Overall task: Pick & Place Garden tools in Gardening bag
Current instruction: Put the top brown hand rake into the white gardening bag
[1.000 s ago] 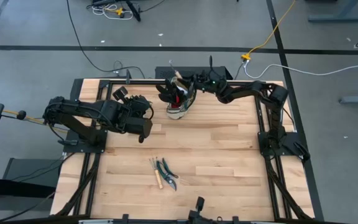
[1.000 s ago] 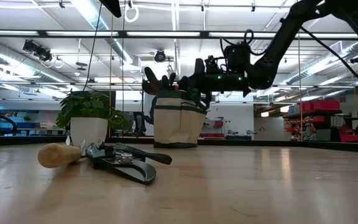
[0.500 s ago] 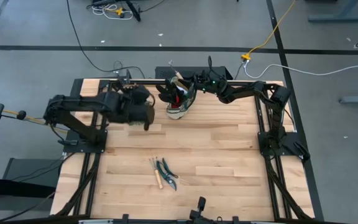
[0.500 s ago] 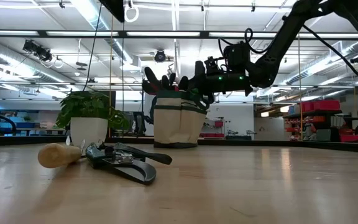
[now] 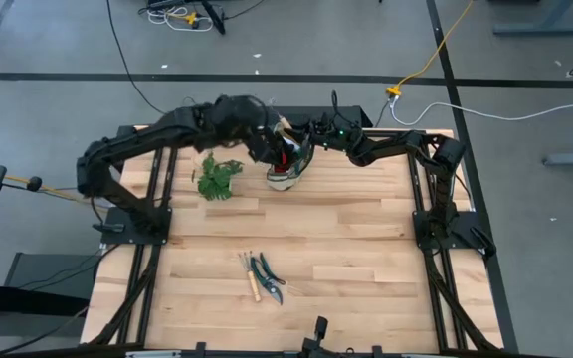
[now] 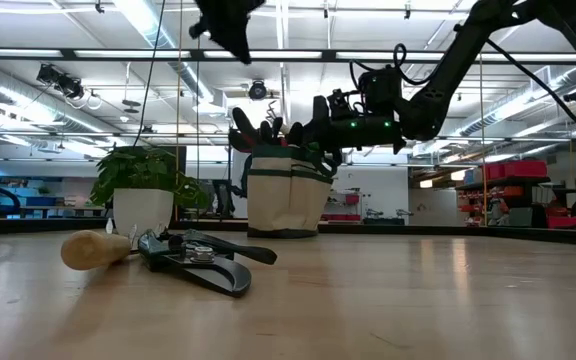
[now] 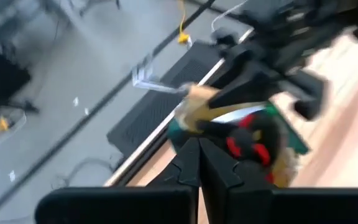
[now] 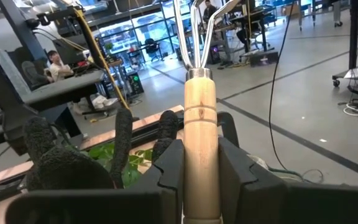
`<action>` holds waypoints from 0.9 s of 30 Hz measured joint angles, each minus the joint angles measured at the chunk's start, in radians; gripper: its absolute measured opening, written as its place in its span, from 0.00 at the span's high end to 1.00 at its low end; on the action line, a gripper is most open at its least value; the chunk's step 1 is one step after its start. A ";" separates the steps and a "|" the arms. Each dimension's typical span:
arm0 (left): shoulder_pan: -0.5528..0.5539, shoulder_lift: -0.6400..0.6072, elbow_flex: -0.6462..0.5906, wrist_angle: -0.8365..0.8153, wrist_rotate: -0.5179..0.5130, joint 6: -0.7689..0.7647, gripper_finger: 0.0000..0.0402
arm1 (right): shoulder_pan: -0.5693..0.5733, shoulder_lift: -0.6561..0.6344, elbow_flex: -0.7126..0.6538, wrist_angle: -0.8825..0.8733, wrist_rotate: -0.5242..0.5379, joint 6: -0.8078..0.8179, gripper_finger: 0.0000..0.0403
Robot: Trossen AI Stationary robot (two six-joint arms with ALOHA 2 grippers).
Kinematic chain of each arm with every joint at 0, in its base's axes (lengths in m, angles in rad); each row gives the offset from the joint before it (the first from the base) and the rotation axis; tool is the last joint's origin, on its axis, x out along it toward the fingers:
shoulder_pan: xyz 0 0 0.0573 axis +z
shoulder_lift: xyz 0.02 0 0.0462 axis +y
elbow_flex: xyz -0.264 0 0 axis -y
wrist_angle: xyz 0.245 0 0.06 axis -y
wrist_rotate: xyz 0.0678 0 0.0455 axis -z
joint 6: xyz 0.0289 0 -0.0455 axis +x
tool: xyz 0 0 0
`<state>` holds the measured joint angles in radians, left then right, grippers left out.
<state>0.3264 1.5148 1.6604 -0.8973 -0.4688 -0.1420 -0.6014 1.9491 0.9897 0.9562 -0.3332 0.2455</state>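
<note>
The right gripper (image 8: 201, 165) pinches the wooden-handled rake (image 8: 201, 118) upright over the gardening bag (image 5: 288, 164), ready to drop in. The left gripper (image 7: 199, 163), fingers pressed together, hangs above the bag.

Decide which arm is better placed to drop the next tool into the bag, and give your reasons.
The right arm, most likely. Its hand is shut on a wooden-handled rake right at the bag. The left hand is shut and holds nothing, far from the tools lying at the table's near side.
</note>
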 joint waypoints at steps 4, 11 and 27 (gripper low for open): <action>0.104 0.026 0.000 0.015 0.172 -0.004 0.94 | 0.000 0.000 0.000 0.000 0.000 -0.003 0.87; 0.217 0.069 0.000 0.150 0.346 -0.003 0.94 | 0.000 0.000 0.000 0.001 0.001 -0.018 0.87; 0.323 0.186 0.000 0.285 0.623 -0.008 0.95 | 0.000 0.000 0.000 0.001 0.000 -0.019 0.87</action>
<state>0.6498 1.7013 1.6604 -0.6126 0.1541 -0.1503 -0.6014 1.9491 0.9897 0.9569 -0.3328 0.2268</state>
